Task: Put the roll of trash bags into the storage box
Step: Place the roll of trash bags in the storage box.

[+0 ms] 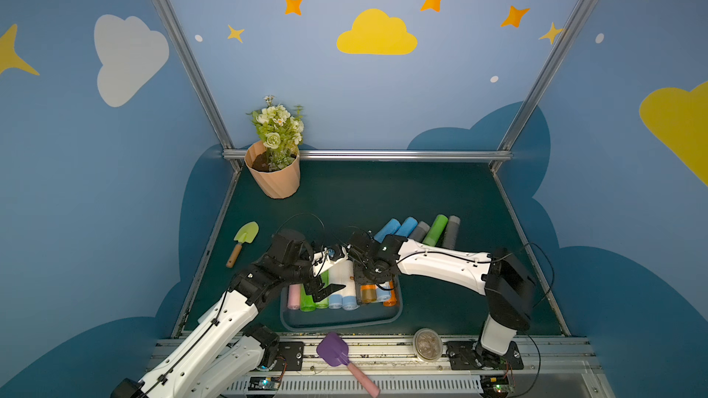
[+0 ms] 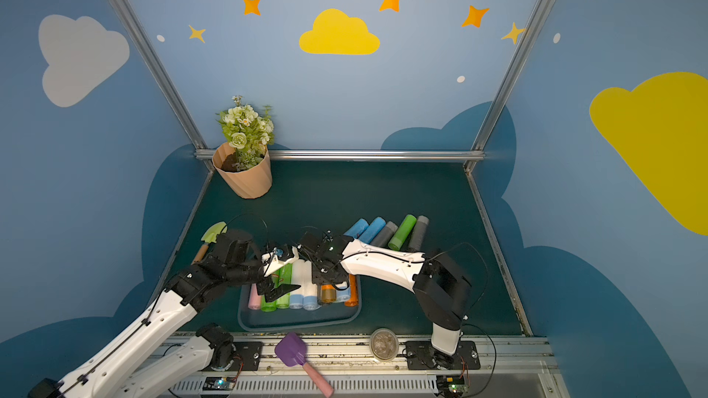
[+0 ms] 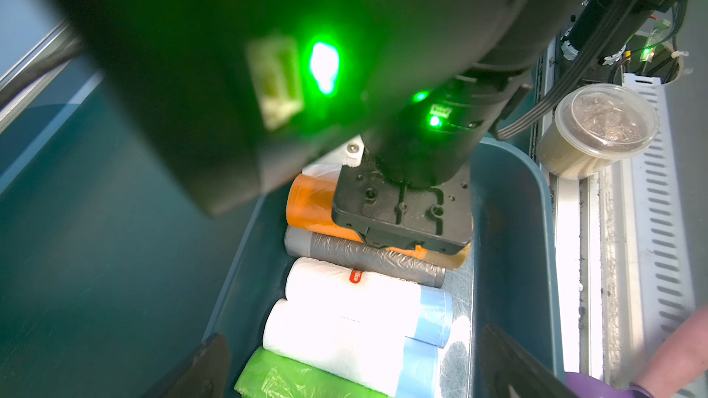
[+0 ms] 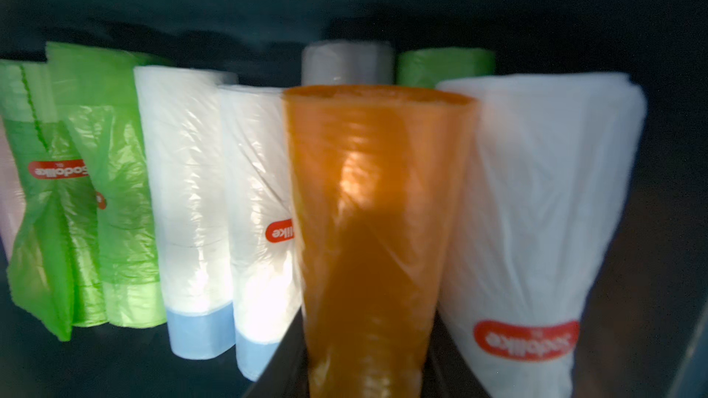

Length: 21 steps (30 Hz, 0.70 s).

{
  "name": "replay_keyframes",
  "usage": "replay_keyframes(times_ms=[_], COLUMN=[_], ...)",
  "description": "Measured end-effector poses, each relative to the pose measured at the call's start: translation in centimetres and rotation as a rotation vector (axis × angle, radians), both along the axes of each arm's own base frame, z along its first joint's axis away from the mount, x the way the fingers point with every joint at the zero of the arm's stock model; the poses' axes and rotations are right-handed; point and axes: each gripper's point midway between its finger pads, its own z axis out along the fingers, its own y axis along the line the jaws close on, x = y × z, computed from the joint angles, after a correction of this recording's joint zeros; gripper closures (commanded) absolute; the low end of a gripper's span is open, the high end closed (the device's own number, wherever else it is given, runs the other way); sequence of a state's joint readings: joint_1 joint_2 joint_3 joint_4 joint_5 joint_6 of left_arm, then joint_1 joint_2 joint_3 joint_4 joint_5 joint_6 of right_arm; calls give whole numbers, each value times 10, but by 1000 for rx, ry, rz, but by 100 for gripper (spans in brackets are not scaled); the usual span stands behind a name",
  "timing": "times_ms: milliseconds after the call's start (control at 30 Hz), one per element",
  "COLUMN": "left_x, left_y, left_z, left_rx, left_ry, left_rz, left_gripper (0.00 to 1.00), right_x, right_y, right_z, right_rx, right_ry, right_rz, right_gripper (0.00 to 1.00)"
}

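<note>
The storage box [image 1: 344, 325] [image 2: 299, 325] is a dark blue-grey bin near the table's front edge. Several rolls lie side by side in it: pink, green, white with blue ends, grey and orange. My right gripper [image 1: 373, 281] [image 4: 373, 369] reaches down into the box's right part. An orange roll of trash bags [image 4: 375, 223] [image 3: 310, 204] sits between its dark fingers, which are opening. My left gripper [image 1: 329, 292] [image 3: 356, 373] hangs open over the white and green rolls in the box's left part and holds nothing.
Several loose rolls [image 1: 417, 231], blue, grey and green, lie on the mat behind the box to the right. A peach flowerpot [image 1: 274, 178] stands at the back left, with a green trowel [image 1: 243, 241] at the left. A purple scoop [image 1: 333, 350] and a clear lidded tub [image 1: 427, 344] rest on the front rail.
</note>
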<state>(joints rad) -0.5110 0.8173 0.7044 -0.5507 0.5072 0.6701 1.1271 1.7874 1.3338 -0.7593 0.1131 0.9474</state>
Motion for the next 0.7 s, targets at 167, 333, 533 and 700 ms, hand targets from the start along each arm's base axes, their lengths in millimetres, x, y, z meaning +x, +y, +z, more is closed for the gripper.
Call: replay_keyframes(times_ms=[167,333,533,700], left_x=[0,0,0,0], left_y=[0,0,0,-1], left_z=[0,0,0,-1], left_rx=[0,0,-1,0], left_ry=[0,0,3,4], left_rz=[0,-1,-3,-3], left_gripper=[0,0,0,0], right_x=[0,0,1,2], right_y=[0,0,-1,-4], right_z=[0,0,0,0], right_rx=[-1,-1,-3,-16], right_ry=[0,-1,-3,-11], right_rz=[0,0,-4,-7], right_gripper=[64,62,57,57])
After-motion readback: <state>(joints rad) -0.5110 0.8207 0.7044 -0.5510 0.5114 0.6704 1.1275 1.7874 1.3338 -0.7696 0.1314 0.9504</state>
